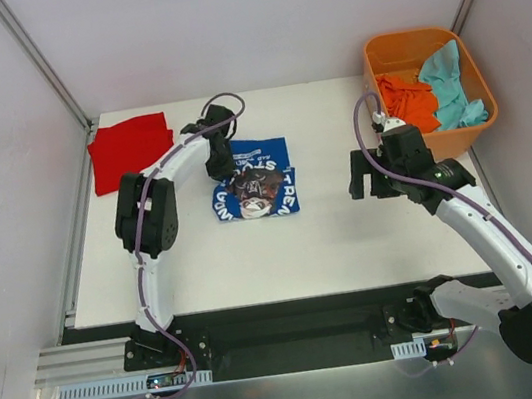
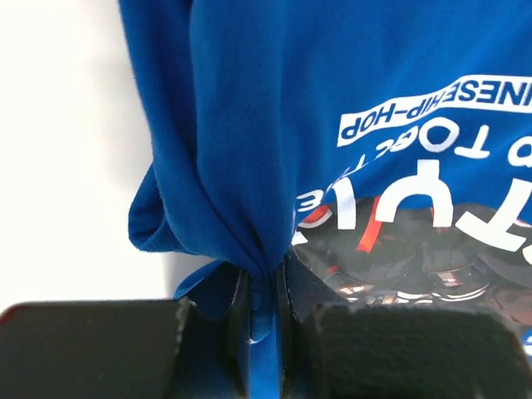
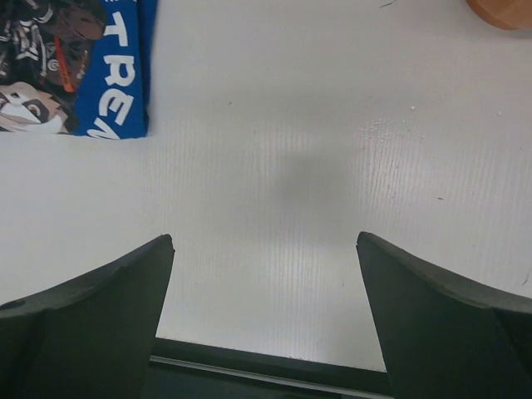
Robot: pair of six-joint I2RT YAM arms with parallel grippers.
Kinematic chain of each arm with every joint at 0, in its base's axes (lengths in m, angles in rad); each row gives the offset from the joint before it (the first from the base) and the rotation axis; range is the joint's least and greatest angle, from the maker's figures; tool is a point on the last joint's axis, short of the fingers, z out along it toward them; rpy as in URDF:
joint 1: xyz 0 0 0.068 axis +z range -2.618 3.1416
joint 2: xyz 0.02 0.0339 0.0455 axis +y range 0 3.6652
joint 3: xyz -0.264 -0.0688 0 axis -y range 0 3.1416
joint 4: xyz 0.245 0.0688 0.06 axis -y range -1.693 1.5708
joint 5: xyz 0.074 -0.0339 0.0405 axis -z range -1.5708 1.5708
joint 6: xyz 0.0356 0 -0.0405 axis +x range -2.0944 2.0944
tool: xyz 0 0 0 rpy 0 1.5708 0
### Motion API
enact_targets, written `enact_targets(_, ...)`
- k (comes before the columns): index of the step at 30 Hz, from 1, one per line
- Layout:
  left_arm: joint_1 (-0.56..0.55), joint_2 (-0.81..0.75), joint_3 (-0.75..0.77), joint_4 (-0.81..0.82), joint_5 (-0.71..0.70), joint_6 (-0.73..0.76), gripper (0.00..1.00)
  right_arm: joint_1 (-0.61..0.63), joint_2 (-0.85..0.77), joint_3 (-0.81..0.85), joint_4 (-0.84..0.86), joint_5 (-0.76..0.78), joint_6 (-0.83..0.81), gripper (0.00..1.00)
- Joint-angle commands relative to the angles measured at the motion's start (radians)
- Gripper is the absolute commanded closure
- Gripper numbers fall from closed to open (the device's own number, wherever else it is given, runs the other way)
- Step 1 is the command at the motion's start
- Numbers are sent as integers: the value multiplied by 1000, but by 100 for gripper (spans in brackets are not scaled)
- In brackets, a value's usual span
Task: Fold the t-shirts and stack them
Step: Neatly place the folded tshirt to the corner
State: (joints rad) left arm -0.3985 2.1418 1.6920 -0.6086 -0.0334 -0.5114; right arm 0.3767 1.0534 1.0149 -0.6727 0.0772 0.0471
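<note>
The royal-blue t-shirt (image 1: 255,181) with white lettering lies folded at the table's middle. My left gripper (image 1: 220,169) is shut on its left edge; in the left wrist view the blue cloth (image 2: 249,166) bunches into the closed left gripper (image 2: 262,287). A folded red t-shirt (image 1: 130,150) lies at the far left corner. Orange (image 1: 408,101) and teal (image 1: 450,84) t-shirts lie crumpled in the tub. My right gripper (image 1: 370,183) is open and empty over bare table, right of the blue shirt; in the right wrist view (image 3: 264,243) the shirt's corner (image 3: 100,75) shows at upper left.
An orange plastic tub (image 1: 480,115) stands at the far right corner; its rim (image 3: 503,12) shows in the right wrist view. The white table (image 1: 335,249) ends at a black front rail near the arm bases. Grey walls enclose the back and sides.
</note>
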Motion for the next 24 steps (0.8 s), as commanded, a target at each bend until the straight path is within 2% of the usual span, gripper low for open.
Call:
enact_targets(1,9,-56,104,-48,-311,342,100,-12,-21,-15,5,36,-33,3)
enact_targets(3,19,-59,141,-43,-397,430,100,-13,-16,-19,13,44,-38,3)
enact_targets(6,47,-53,191,-40,-416,601,100,-13,-18,-29,30,59,-39,3)
enact_targets(17,256,3,442,-17,-373,812,100,-15,22,-32,44,127,-39,3)
enact_targets(24,308,33,578,-13,-375,861,100,-15,66,-24,48,122,-39,3)
